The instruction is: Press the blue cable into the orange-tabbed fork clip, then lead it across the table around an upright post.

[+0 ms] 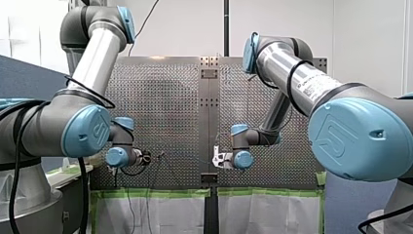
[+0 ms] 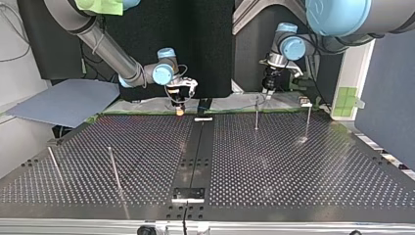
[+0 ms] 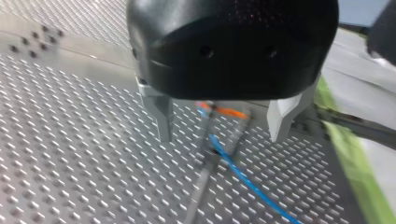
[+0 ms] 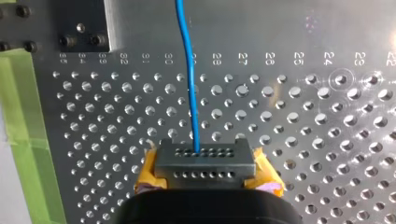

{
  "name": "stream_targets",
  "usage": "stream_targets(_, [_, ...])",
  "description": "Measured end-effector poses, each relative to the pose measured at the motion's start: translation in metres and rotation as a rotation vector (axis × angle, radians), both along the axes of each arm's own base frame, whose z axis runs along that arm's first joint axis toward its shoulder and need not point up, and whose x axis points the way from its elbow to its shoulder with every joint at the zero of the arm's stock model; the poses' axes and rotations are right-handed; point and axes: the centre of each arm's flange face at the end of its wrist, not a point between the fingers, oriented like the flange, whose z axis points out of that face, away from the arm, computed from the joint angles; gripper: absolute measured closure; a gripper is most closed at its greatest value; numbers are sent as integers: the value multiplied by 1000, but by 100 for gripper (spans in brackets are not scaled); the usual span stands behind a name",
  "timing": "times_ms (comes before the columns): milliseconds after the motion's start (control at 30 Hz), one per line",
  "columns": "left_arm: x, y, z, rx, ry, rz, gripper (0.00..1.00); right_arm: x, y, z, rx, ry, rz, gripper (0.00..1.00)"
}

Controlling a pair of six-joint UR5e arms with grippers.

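Left end effector (image 3: 224, 126) gapes over blue cable (image 3: 243, 179).

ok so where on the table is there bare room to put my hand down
Freest: the table at the top view's near right, bordered by the upright posts and the centre strip. Also between the thin rods and that strip. Crowded: the far edge, with my left gripper, my right gripper, the blue cable and clip.

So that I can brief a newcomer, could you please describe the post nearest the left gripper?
In the top view, find the table's centre seam, then look right of it, by my left gripper. The post stands there, nearer the seam than its one neighbour; the other two posts are left of the seam.
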Motion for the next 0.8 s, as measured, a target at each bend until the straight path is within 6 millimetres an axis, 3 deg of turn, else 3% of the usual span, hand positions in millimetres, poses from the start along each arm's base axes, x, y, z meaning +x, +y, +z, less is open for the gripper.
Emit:
stream_targets(200, [1,-3,12,-54,-9,3,0,1,1,0,1,1,2,100])
stream_targets(800, [-13,-12,6,-23,18,104,0,4,4,0,1,1,7,100])
